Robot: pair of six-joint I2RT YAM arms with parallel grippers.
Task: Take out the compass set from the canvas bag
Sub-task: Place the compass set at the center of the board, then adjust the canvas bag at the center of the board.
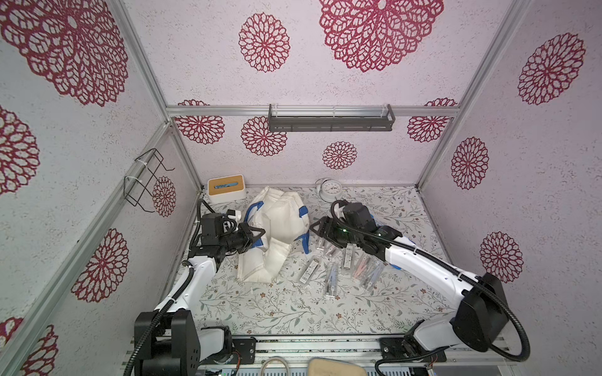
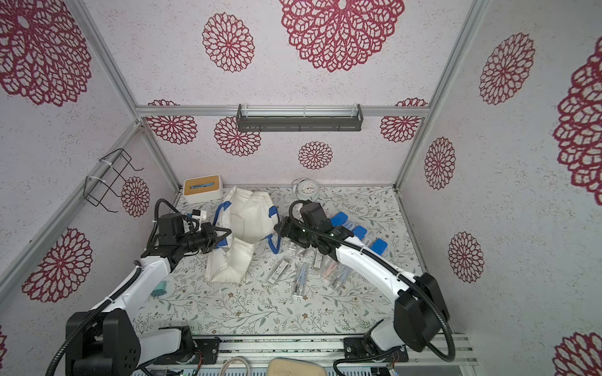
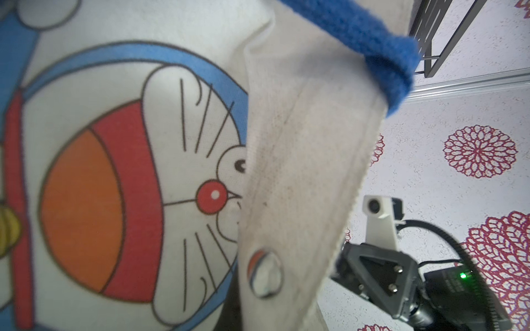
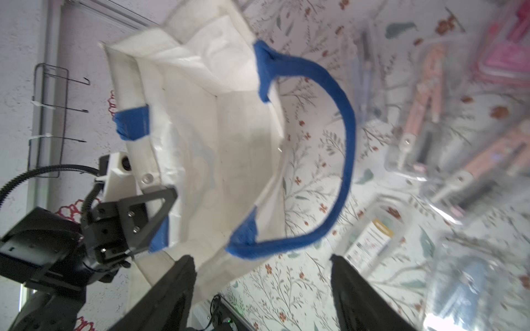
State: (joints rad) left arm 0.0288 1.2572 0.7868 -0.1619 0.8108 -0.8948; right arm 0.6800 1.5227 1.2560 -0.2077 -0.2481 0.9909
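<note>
the floral-patterned bench (image 1: 277, 312) carries a canvas bag (image 1: 283, 221), a tissue box (image 1: 226, 188) and an alarm clock (image 1: 330, 190) at the back, with clear compass cases (image 1: 332, 281) scattered beside the bag.

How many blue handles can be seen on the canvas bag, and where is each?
2. One handle is at the rim of the canvas bag that the left tool pinches; the other handle hangs loose on the bag's right side. None seems hidden.

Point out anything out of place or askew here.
The canvas bag lies slumped and crumpled, one rim pinched by the left claw. Clear cases lie scattered at mixed angles beside it. Nothing looks spilled or broken.
</note>
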